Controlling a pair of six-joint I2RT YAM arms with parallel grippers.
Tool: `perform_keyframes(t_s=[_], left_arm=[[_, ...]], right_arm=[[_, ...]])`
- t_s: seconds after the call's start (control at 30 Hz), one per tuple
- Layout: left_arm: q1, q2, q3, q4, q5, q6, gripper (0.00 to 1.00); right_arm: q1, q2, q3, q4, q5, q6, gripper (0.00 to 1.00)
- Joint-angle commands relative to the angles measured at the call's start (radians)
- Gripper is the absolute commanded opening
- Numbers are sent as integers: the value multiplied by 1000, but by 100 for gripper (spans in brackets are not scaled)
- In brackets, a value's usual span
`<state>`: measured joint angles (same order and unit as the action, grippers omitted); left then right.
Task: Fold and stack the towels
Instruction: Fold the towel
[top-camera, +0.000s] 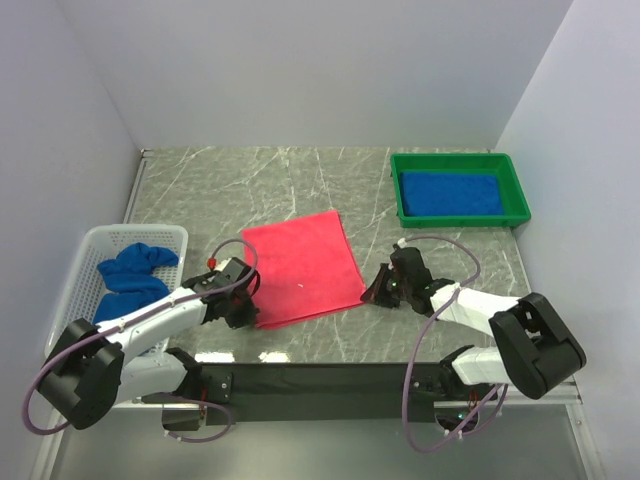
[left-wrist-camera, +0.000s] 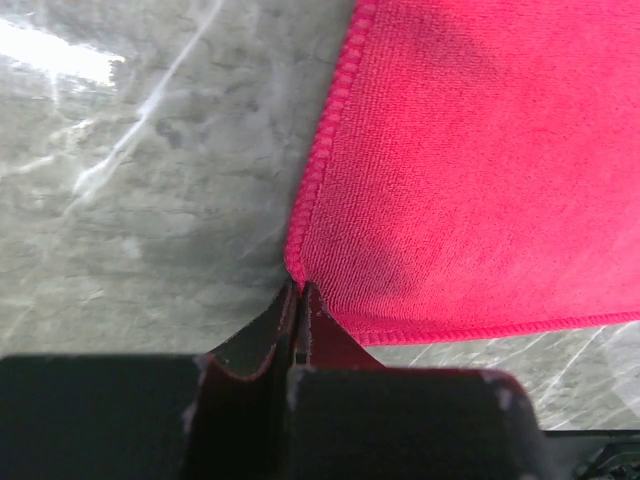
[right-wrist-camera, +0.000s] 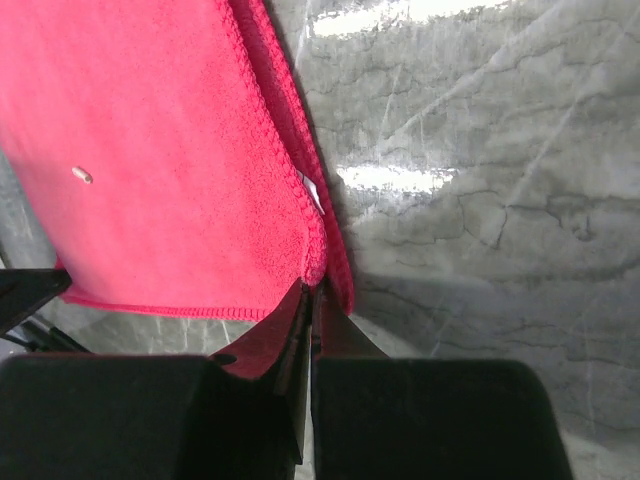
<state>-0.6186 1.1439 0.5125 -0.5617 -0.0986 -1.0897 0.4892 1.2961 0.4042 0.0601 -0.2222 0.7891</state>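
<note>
Marbled table (top-camera: 200, 190): left pincer (left-wrist-camera: 298, 290) and right pincer (right-wrist-camera: 310, 290) thinly pinch near corners of my pink-red towel (top-camera: 300, 265); either could slip.

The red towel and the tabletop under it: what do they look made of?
The red towel looks like soft cloth, perhaps microfibre or terry: fine ribbed weave, matte, with a stitched hem. The table looks like grey marble or marble-print laminate: pale veins, glossy glare patches; which, I cannot tell.
</note>
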Motion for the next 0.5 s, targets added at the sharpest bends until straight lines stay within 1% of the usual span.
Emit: perform_keyframes(t_s=[0.0, 0.3, 0.47], left_arm=[[-3, 16, -29, 34, 13, -7, 1], [-4, -55, -62, 8, 17, -29, 2], [-4, -102, 9, -64, -19, -26, 1]], right_arm=[[2, 17, -2, 41, 26, 13, 0], [3, 28, -1, 17, 50, 15, 0], [2, -40, 71, -52, 82, -20, 0]])
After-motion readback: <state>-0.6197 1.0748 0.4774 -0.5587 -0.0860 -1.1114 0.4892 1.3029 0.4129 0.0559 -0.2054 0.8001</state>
